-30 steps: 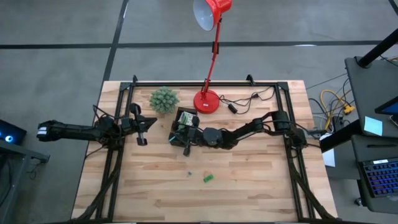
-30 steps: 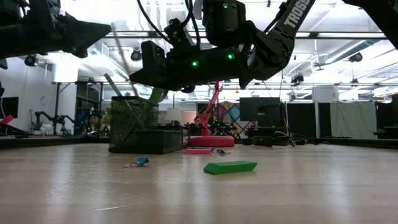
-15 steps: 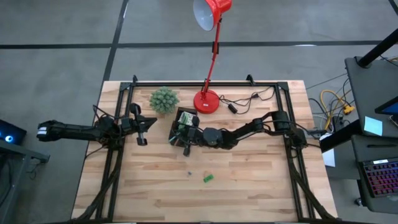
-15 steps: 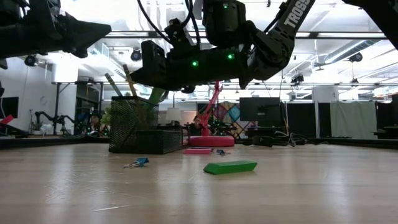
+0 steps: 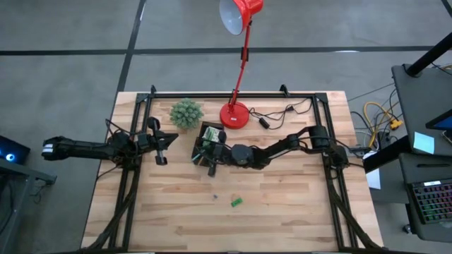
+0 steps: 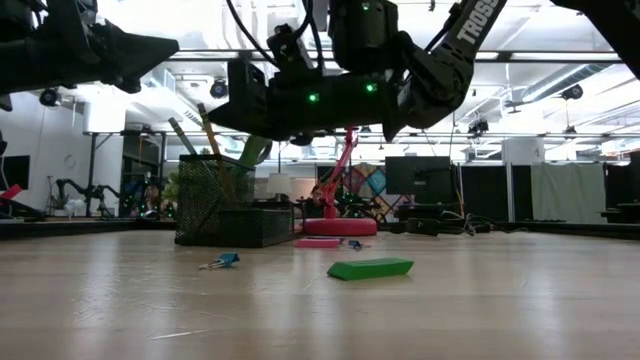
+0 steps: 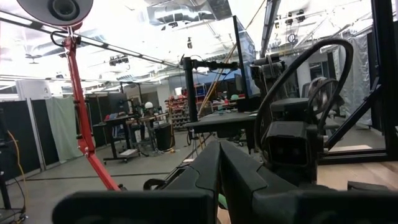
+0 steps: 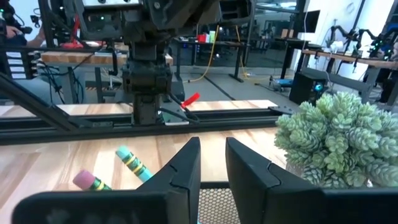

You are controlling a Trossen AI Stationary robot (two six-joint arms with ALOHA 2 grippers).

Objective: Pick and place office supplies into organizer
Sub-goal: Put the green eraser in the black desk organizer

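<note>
The black mesh organizer [image 5: 203, 136] [image 6: 222, 222] stands left of the table's middle. A yellow pencil [image 6: 208, 128] with a pink eraser [image 8: 89, 180] and a green pen [image 8: 132, 162] stick up out of it, leaning on its rim. My right gripper [image 5: 210, 154] [image 8: 212, 163] hovers open just above the organizer and holds nothing. A green piece [image 5: 236, 202] [image 6: 370, 268] and a small blue clip [image 6: 220, 262] lie flat on the table nearer the front edge. My left gripper [image 5: 160, 146] [image 7: 219, 163] waits shut at the left, above the table.
The green spiky plant [image 5: 186, 113] [image 8: 336, 143] and the red lamp's base [image 5: 234, 115] with its cable stand just behind the organizer. A flat pink pad [image 6: 318, 242] lies near the lamp base. Bare wood stretches across the near half of the table [image 5: 282, 212].
The yellow pencil, slanted and blurred above the organizer a second ago, has dropped and now stands in it, leaning on the rim. My right gripper has risen slightly above the organizer.
</note>
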